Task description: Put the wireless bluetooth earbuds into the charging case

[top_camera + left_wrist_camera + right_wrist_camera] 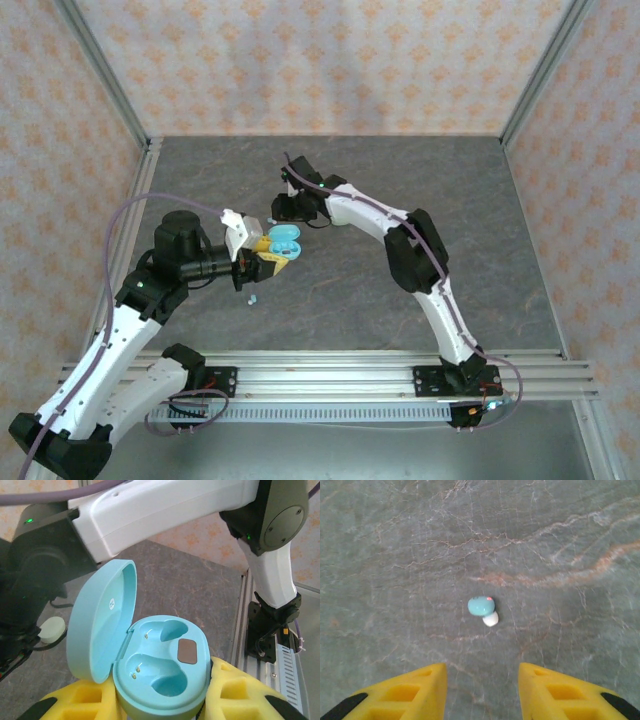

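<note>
At mid-frame of the right wrist view, one light blue earbud point(481, 606) lies on the table point(570, 540). Its white tip point(491, 619) points lower right, so the long axis runs diagonally from upper left to lower right. It sits straight up-frame of the right gripper point(482, 672), centred on the gap; those jaws stand apart, touching nothing. The right arm looks the nearer. The left gripper point(160, 702) is clamped on the open charging case point(165, 665), whose sockets point(170, 685) are empty.
</note>
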`<action>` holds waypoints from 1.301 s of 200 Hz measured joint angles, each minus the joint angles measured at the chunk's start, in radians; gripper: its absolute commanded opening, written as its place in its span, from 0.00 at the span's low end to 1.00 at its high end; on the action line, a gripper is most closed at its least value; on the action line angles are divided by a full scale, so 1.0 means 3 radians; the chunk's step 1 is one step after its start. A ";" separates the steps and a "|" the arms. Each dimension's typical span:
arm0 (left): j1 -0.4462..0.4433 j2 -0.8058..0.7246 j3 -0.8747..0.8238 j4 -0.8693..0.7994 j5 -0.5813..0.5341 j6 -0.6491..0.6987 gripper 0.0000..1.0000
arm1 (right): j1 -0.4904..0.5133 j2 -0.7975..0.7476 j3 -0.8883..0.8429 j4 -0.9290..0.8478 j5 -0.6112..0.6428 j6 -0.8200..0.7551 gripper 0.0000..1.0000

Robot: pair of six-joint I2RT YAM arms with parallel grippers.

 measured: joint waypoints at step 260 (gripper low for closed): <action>0.0001 -0.0009 -0.0022 -0.0065 -0.0050 0.0014 0.00 | 0.0155 0.0993 0.1166 -0.0285 0.0385 -0.0769 0.25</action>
